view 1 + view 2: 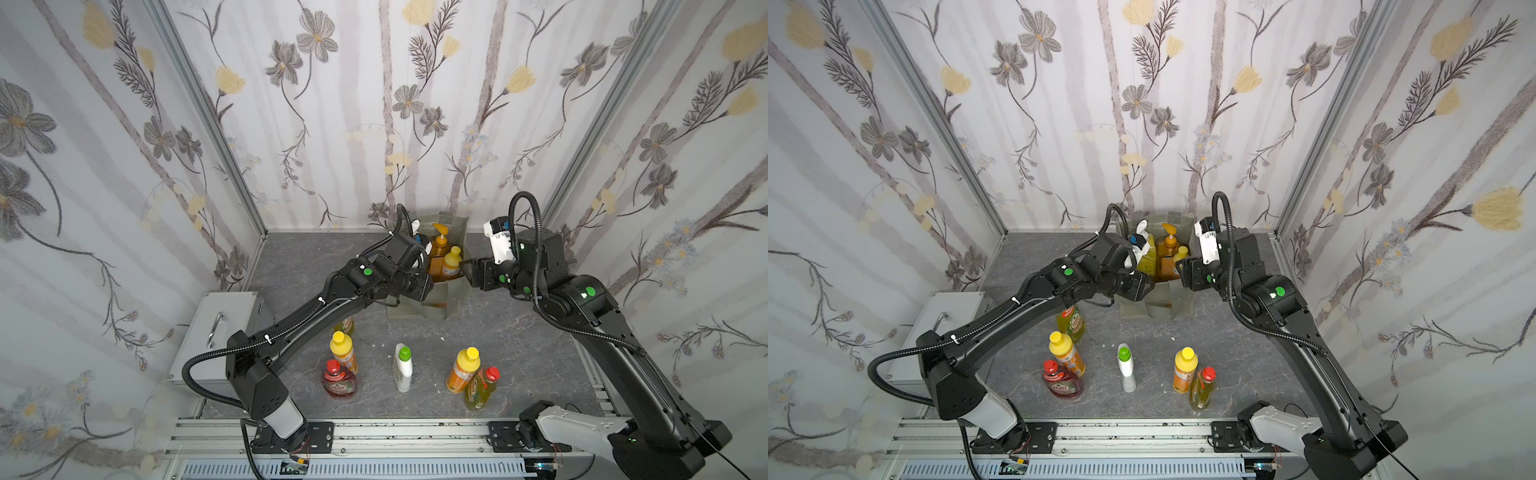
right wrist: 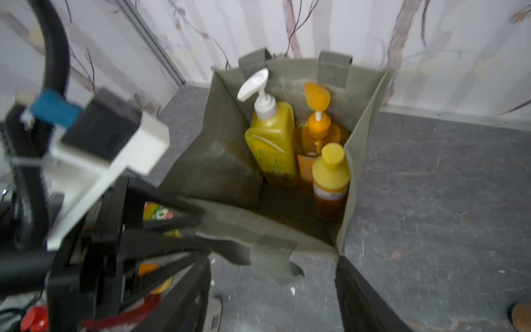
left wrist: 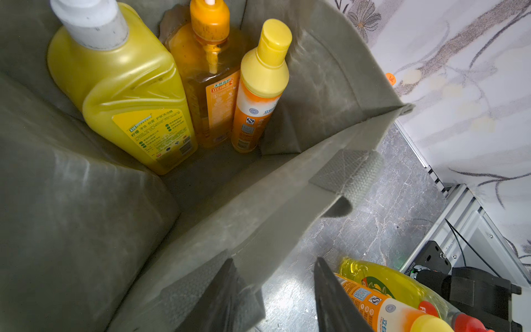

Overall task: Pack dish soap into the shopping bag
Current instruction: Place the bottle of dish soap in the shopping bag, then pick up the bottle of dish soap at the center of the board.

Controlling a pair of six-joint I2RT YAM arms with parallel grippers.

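A dark grey, marble-veined tabletop (image 1: 519, 357) sits in a booth of pale floral curtains (image 1: 374, 104) hung on an aluminium frame. A slotted rail (image 1: 395, 432) runs along the near edge, where my two arms are bolted.

The shopping bag (image 1: 451, 297) stands open at the back of the tabletop, close to the rear curtain. Three bottles stand upright inside at its far end, packed side by side: a yellow pump bottle (image 3: 123, 86), an orange pump bottle (image 3: 212, 95) and a bagged orange bottle (image 3: 258, 95) with a yellow cap.

My left end effector (image 3: 274, 263) hangs at the bag's front wall, jaws parted and gripping nothing. Whether a finger touches the fabric I cannot tell. My right end effector (image 2: 273, 260) hovers by the bag's right side, jaws wide and empty.

The right wrist view is blurred, and the left wrist view crops both pump heads. In a top view my left wrist hides the yellow pump bottle, and my left forearm covers most of a yellow-green bottle (image 1: 345, 326).

Nearer the front stand a left orange bottle (image 1: 344, 349), with a red bottle (image 1: 340, 380) just before it. A white green-capped bottle (image 1: 402, 370) stands alone. A right orange bottle (image 1: 463, 370) stands beside a red-capped yellow bottle (image 1: 482, 388). A grey metal box (image 1: 226, 328) with a handle sits at the left edge.
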